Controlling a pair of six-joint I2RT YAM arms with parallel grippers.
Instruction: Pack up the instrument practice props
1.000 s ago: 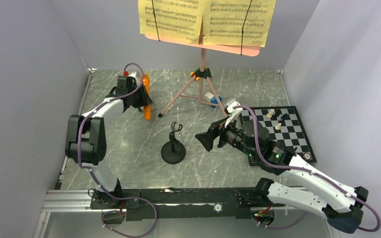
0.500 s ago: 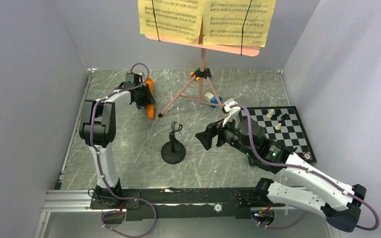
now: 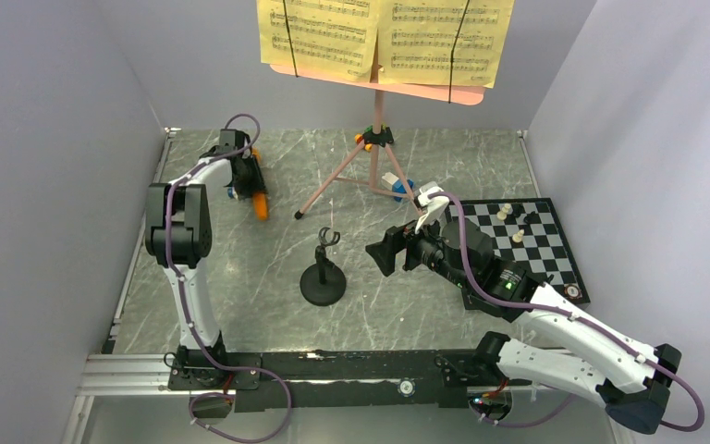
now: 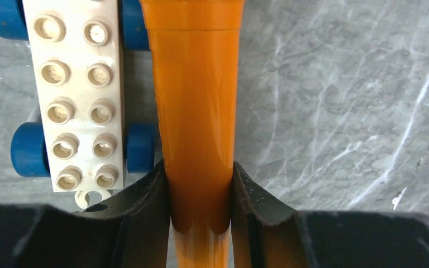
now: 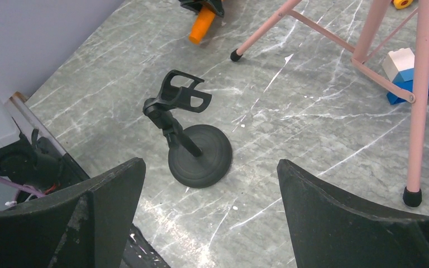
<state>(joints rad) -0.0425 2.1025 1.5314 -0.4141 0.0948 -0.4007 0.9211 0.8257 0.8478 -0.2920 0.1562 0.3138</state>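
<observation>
Left gripper (image 4: 201, 184) has its jaws pinched snug on the skinny handle end of the orange microphone (image 4: 198, 84). The mic pokes straight out ahead of the fingers, and I honestly can't tell if it's off the marble tabletop (image 4: 341, 100). Just beside it, on the gripper's left, there's a white-and-blue studded toy block (image 4: 75, 95). Right gripper (image 3: 377, 256) hangs spread wide with nothing in it. It's aimed at the small black mic stand (image 5: 198, 153), which stands upright just ahead of and below its fingers. Past that is the pink music stand (image 3: 376, 102) with the yellow sheet-music pages (image 3: 384, 37) up top. The chessboard (image 3: 536, 245) sits back under the right arm.
</observation>
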